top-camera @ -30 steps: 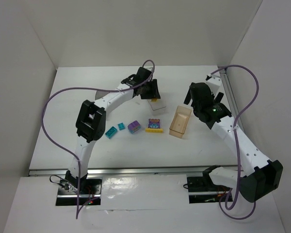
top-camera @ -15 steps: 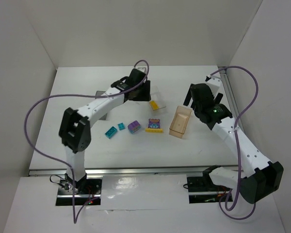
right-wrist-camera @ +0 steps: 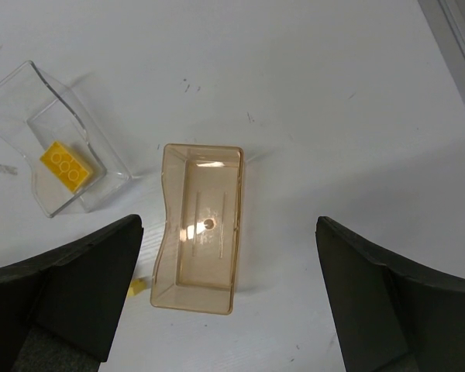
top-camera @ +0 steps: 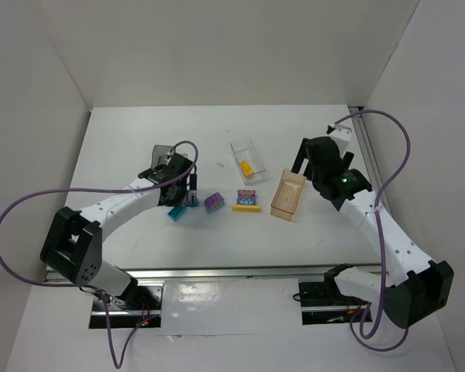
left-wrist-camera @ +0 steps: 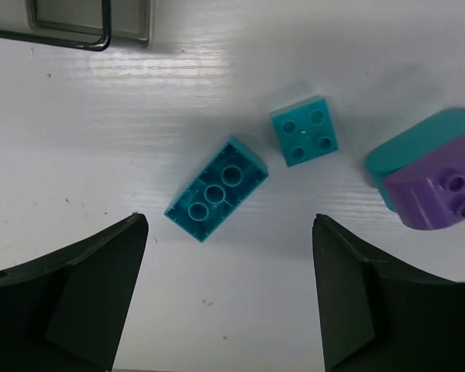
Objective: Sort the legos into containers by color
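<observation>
My left gripper hangs open over the table, just short of a long teal lego and a small square teal lego. A purple lego on a teal base lies to their right. In the top view the left gripper covers part of the teal legos, beside the purple lego. One yellow lego lies in the clear container. My right gripper is open above the tan container, which holds nothing. A purple and teal stack on a yellow plate sits mid-table.
The dark grey container stands just beyond the teal legos, and my left arm partly hides this same container in the top view. White walls close off the back and both sides. A metal rail runs along the near edge.
My left arm has swung from the clear container back to the left and down over the teal legos. Its jaws opened and the yellow lego stayed in the clear container. The right arm kept still.
</observation>
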